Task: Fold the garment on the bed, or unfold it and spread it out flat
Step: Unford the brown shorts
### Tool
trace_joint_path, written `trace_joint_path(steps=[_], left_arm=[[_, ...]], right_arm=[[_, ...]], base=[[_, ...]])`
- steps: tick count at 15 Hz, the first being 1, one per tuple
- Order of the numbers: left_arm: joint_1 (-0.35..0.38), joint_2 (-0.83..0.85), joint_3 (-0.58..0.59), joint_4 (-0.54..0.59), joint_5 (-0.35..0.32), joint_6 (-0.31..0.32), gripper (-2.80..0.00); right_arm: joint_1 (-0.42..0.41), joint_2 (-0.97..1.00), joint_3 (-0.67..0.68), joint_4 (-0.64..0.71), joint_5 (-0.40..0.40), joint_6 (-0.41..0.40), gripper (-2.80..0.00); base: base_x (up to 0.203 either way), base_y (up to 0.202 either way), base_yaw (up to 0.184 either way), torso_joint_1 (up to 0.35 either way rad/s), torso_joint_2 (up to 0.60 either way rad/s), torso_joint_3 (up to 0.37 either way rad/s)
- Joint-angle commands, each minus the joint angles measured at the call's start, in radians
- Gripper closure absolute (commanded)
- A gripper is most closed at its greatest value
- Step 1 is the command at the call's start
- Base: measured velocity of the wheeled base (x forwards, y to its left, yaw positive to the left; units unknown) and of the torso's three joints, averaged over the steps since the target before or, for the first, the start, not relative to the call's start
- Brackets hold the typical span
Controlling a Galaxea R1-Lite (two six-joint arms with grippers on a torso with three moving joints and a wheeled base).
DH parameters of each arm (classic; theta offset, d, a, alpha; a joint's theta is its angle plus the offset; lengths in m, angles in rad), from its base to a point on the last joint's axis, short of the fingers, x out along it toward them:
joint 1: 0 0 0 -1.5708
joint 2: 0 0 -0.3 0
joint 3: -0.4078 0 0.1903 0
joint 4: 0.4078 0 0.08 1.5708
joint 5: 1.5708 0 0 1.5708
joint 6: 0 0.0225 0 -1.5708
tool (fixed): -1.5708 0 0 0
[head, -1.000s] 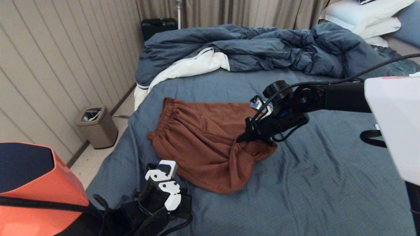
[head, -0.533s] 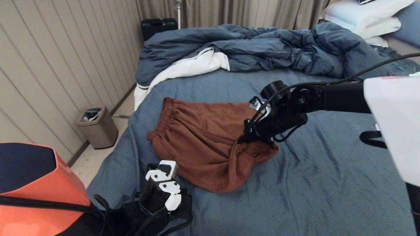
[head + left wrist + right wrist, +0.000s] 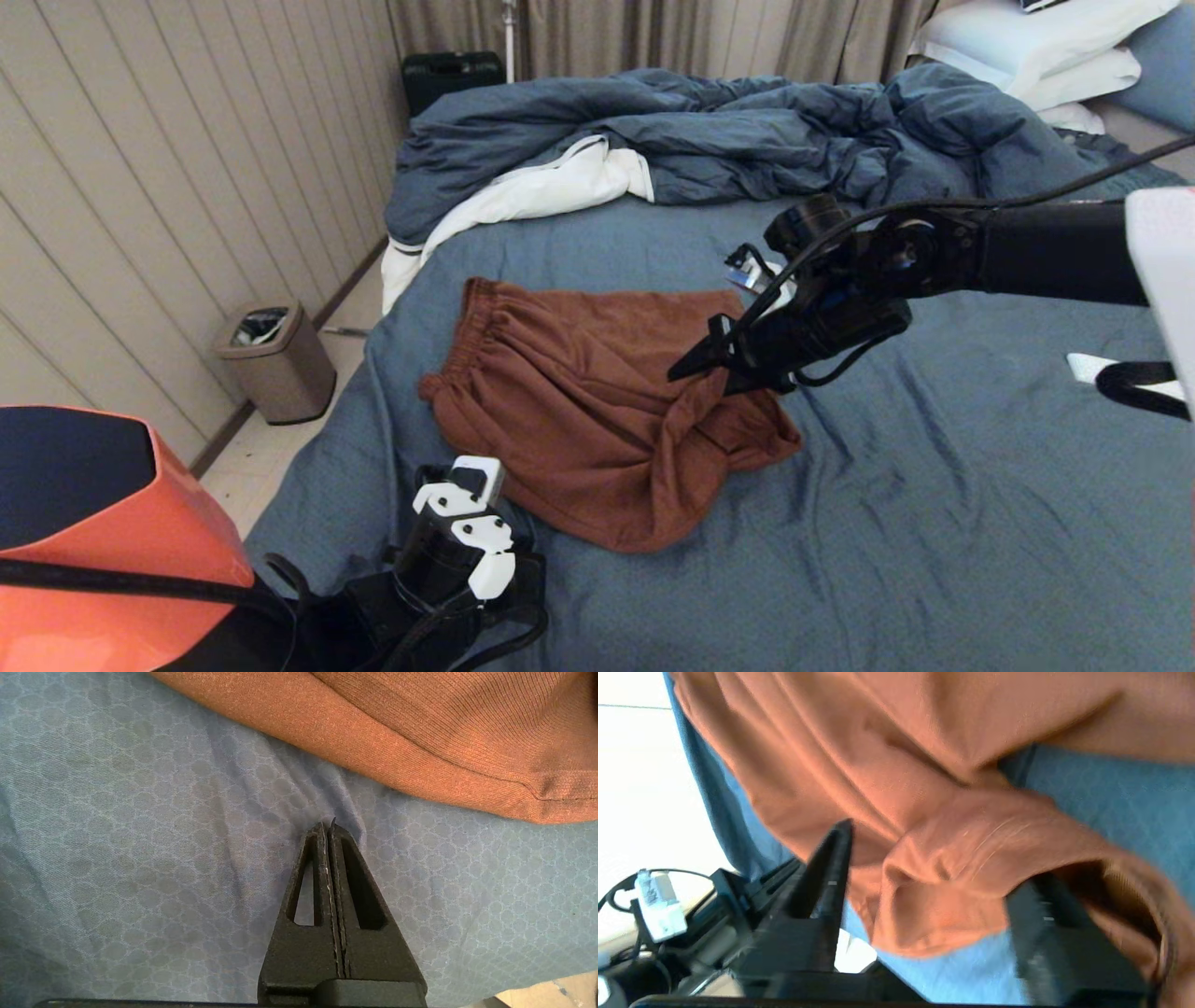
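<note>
Both jaws of our right gripper point(image 3: 714, 366) now spread, releasing the shorts point(image 3: 597, 401) crumpled on the bed point(image 3: 934, 523); our left gripper point(image 3: 328, 828) rests pressed together nearby. Spreading remains unfinished.

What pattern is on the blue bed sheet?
The slate-blue bed sheet bears small honeycomb-like hexagons, clearest in the left wrist view.
</note>
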Motion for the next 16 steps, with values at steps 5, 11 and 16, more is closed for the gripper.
trace_joint_path(steps=[5,11,16], left_arm=[[0.0,0.0,0.0,-0.005,0.002,-0.003,0.0],[0.0,0.006,0.0,-0.008,0.002,-0.003,0.0],[0.0,0.003,0.003,-0.018,0.002,-0.002,0.0]], right_arm=[[-0.012,-0.218,0.283,-0.004,0.012,-0.008,-2.8],[-0.029,-0.263,0.529,-0.187,0.04,-0.044,-2.8],[-0.008,-0.182,0.606,-0.238,0.043,-0.052,-2.8]], base=[[0.0,0.0,0.0,0.0,0.0,0.0],[0.0,0.0,0.0,0.0,0.0,0.0],[0.0,0.0,0.0,0.0,0.0,0.0]])
